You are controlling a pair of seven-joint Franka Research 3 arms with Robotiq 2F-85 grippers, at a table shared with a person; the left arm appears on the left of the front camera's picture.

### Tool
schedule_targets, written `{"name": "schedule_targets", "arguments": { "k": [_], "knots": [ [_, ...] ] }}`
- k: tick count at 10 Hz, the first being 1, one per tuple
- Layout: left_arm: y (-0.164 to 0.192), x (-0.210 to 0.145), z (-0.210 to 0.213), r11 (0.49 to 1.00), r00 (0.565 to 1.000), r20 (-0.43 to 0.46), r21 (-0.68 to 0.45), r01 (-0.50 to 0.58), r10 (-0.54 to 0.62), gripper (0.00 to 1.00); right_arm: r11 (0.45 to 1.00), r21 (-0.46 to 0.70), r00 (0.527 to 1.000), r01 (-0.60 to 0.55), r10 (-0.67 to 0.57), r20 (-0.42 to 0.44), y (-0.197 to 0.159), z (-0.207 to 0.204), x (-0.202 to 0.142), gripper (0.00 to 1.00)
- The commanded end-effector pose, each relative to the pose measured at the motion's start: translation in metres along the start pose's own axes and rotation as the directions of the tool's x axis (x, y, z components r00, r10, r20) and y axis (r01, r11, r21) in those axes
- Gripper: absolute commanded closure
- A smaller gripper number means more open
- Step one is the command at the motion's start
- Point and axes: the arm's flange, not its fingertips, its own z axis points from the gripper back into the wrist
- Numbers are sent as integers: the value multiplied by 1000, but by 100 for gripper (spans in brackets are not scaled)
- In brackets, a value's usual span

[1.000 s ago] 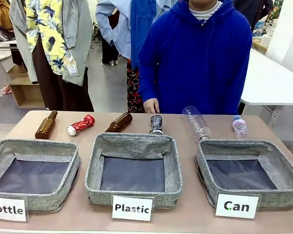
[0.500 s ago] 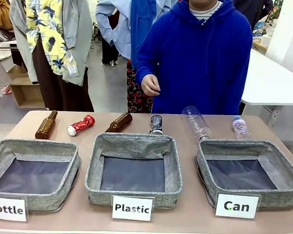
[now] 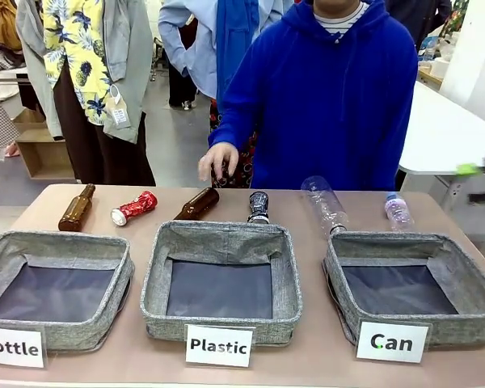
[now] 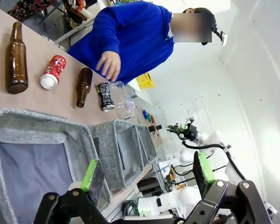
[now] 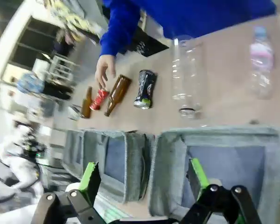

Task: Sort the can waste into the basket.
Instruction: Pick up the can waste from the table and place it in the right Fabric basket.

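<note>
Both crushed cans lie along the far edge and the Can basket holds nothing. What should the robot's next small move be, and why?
Probably reach the open right gripper toward the black can. It lies nearer the Can basket than the red can does. The person's hand hovers near the brown bottle beside it, so a slow approach seems wise.

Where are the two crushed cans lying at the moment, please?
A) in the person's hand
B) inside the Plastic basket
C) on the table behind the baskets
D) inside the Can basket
C: the red can and the black can both lie on the table beyond the baskets' far rims.
</note>
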Motion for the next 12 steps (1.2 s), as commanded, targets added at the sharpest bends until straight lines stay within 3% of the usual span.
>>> {"name": "schedule_targets", "arguments": {
  "k": [1,4,5,6,7,9,11,12],
  "knots": [
    [-1,0,1,999,1000,10,-20,27,-27,0,981,-175,989,-90,66,-134,86,-75,-10,0],
    [-1,0,1,999,1000,10,-20,27,-27,0,927,-302,967,-223,171,-187,180,-167,-20,0],
    [-1,0,1,999,1000,10,-20,27,-27,0,916,-292,951,-277,217,-220,194,-178,-26,0],
    [-1,0,1,999,1000,10,-20,27,-27,0,928,-266,955,-261,209,-209,188,-166,-21,0],
    [-1,0,1,999,1000,10,-20,27,-27,0,951,-227,967,-211,169,-190,164,-130,-12,0],
    [-1,0,1,999,1000,10,-20,27,-27,0,983,-127,975,-136,110,-194,78,-22,-11,0],
    [-1,0,1,999,1000,10,-20,27,-27,0,989,-112,982,-94,74,-173,-1,56,-38,0],
    [-1,0,1,999,1000,10,-20,27,-27,0,999,-31,992,-23,19,-125,-37,84,-53,0]
  ]
}}
